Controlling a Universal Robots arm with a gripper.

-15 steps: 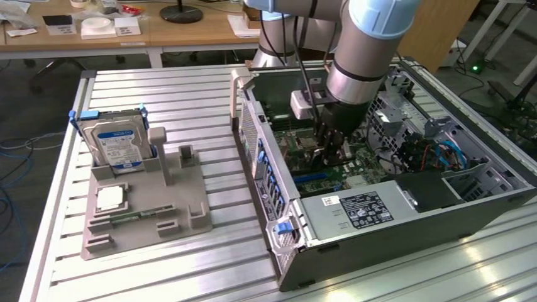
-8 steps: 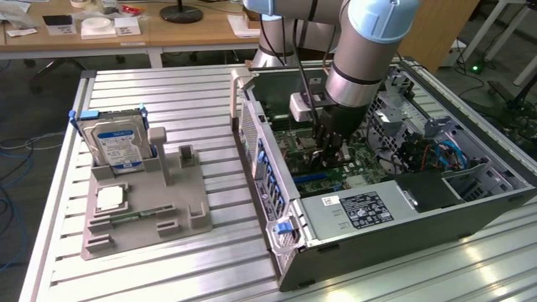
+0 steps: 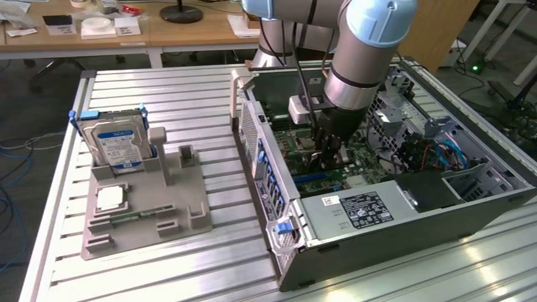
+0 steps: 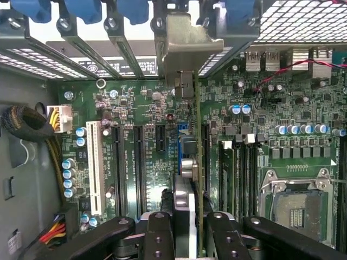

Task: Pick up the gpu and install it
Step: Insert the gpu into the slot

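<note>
The gpu (image 4: pixel 191 162) shows edge-on in the wrist view as a thin green board, with its metal bracket (image 4: pixel 184 46) toward the case's slotted rear wall. My gripper (image 4: pixel 188 219) is shut on it, one black finger on each face. The card stands upright over the motherboard (image 4: pixel 141 108), in line with a black expansion slot; whether it is seated I cannot tell. In the exterior view my gripper (image 3: pixel 329 150) reaches down inside the open computer case (image 3: pixel 270 189), just above the board.
A white slot (image 4: pixel 95 168), black slots (image 4: pixel 138 162), memory slots (image 4: pixel 241 173) and the CPU socket (image 4: pixel 295 206) flank the card. The power supply (image 3: pixel 356 211) fills the case's near end. On the exterior view's left, a grey fixture (image 3: pixel 143 207) holds a blue-labelled hard drive (image 3: pixel 116 141).
</note>
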